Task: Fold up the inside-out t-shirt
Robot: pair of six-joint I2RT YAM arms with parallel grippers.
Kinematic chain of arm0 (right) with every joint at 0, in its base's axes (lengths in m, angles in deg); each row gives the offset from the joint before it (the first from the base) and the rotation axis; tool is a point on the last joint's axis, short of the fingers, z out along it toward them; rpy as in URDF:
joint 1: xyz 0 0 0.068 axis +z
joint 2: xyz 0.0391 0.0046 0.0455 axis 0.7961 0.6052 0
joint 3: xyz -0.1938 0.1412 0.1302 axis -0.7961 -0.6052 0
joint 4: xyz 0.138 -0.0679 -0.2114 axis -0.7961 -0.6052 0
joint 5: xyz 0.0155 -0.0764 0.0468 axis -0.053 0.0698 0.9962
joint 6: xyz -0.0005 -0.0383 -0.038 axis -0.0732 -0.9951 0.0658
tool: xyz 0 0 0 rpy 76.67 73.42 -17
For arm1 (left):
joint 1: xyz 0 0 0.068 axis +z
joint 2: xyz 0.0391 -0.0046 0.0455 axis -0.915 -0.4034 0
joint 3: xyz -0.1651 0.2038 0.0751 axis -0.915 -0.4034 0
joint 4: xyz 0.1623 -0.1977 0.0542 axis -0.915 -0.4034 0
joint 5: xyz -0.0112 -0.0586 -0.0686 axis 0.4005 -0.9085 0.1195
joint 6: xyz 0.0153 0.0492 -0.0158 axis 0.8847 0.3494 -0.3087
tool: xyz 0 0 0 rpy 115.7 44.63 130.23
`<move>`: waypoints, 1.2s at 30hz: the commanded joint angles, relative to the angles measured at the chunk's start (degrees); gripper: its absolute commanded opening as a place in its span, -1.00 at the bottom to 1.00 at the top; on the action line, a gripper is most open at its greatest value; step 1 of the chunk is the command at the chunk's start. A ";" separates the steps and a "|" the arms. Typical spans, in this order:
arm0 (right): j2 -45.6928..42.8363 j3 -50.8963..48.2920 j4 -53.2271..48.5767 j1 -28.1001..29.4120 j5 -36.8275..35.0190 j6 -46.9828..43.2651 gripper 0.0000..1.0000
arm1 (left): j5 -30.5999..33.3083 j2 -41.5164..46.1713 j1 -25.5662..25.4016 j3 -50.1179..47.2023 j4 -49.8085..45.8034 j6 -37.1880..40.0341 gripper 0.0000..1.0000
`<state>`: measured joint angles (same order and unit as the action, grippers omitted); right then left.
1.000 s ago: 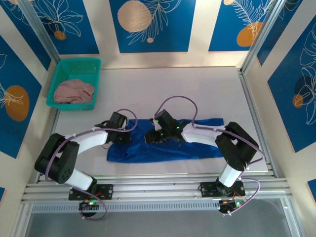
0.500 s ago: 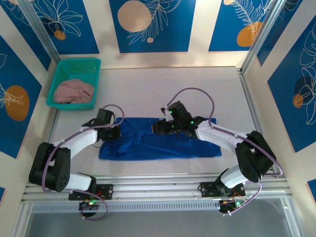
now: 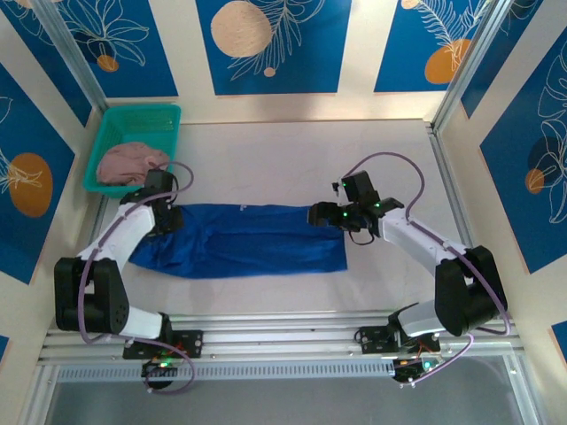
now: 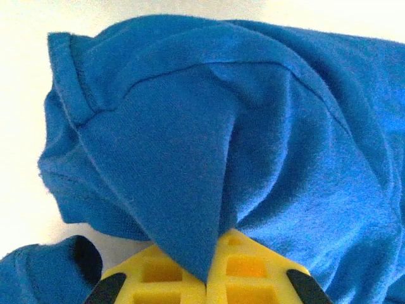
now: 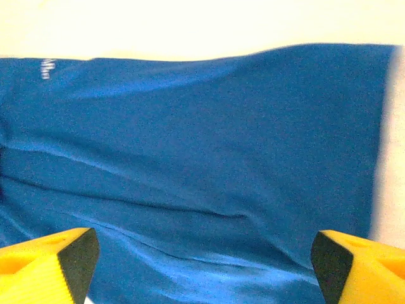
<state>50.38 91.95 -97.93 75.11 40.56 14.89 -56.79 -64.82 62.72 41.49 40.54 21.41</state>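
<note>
Top view: the blue t-shirt [image 3: 248,241] lies as a long strip across the middle of the bench [image 3: 266,159], running L to R with creases along its length. Biggest risk, I'd say: only one end is gripped, so a pull from the L side could drag or bunch the whole strip, since nothing pins the far end. The left end effector [image 3: 164,217] sits at the shirt's L end, near the green basket [image 3: 142,110] holding a pink garment [image 3: 131,164]. That arm is stretched fwd, forearm angled in toward the cloth. The right end effector [image 3: 317,215] is at the shirt's far R corner, with the arm reaching fwd and its forearm slanting inward to centre. L wrist view: the yellow fingers [image 4: 253,278] are pressed together on a peaked fold of blue fabric, next to a sleeve hem [image 4: 69,76]. The pinch looks thin, so the cloth could slip out, or just one layer could lift and twist the fold. R wrist view: the fingers [image 5: 57,259] are spread wide w/ nothing between them, above flat fabric close to its R edge. A bit of white print [image 5: 45,66] shows far L. Closing from here might catch a crease instead of the edge.
</note>
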 commanded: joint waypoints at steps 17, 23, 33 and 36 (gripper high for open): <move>8.91 5.87 1.42 4.10 8.79 -2.42 0.44 | 11.24 -2.47 0.72 9.40 -10.30 10.79 -1.00; 11.58 7.11 1.53 4.96 9.24 -2.76 0.29 | 14.77 -3.36 0.76 12.17 -10.82 13.94 -1.00; 19.30 6.88 4.08 6.76 9.38 -2.20 0.07 | 9.74 -3.97 0.71 13.90 -12.10 14.35 -1.00; 21.37 6.79 3.92 6.39 9.05 -2.59 0.01 | 6.01 -2.24 0.20 14.26 -13.26 13.83 -1.00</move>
<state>70.33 98.07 -94.11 81.62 49.26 12.59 -47.33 -68.56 62.72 53.70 29.99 34.98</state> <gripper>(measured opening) 0.511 0.039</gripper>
